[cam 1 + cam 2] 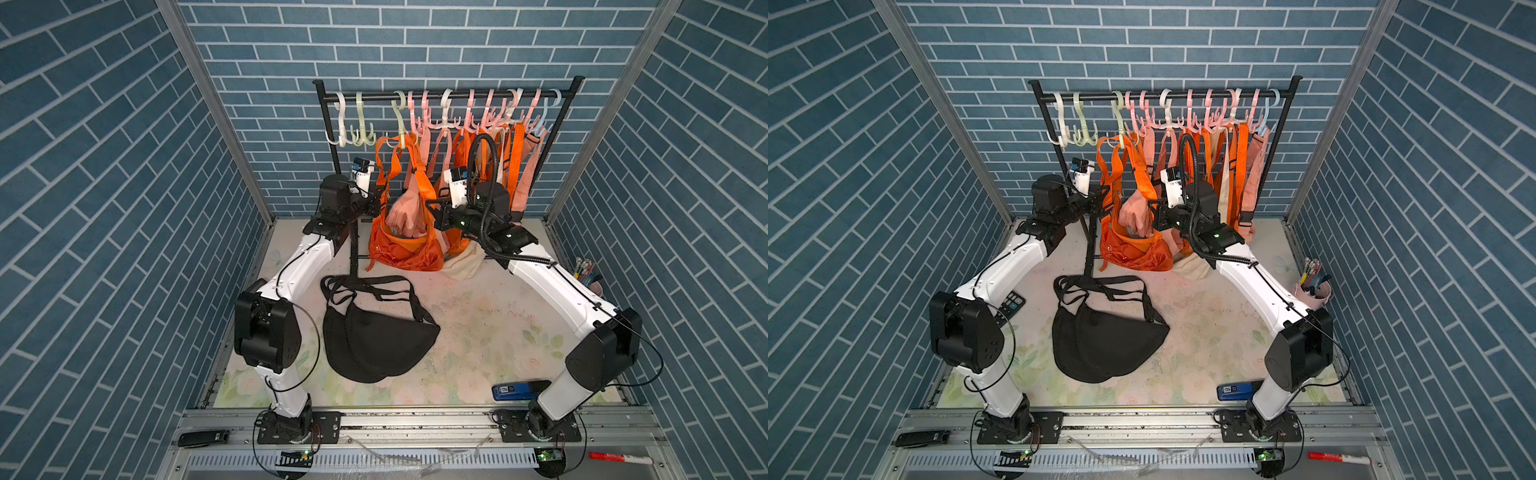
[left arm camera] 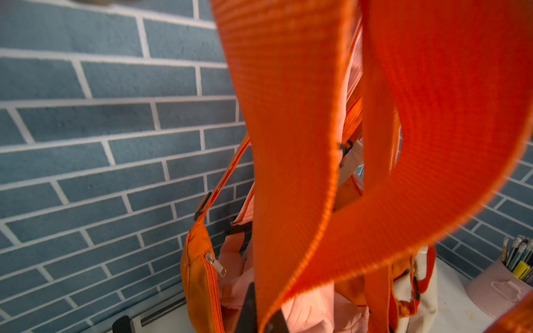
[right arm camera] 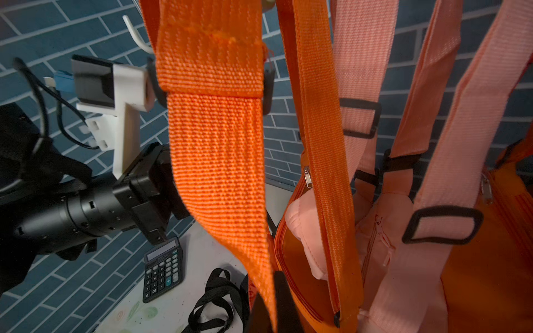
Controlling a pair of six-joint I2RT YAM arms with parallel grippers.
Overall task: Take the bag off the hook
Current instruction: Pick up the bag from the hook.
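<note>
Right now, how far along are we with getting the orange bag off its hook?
Done: black bags lie on the table. In hand: left end effector and right end effector are each shut on an orange strap. Left: the orange bag hangs from the green hook; the strap must be lifted clear.

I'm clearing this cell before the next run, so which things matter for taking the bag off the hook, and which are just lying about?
For the job: orange bag, its orange strap, pale green hook, left gripper and right gripper, both shut on that strap.
Lying about: black bags, calculator, pen cup, blue box, red marker.
</note>
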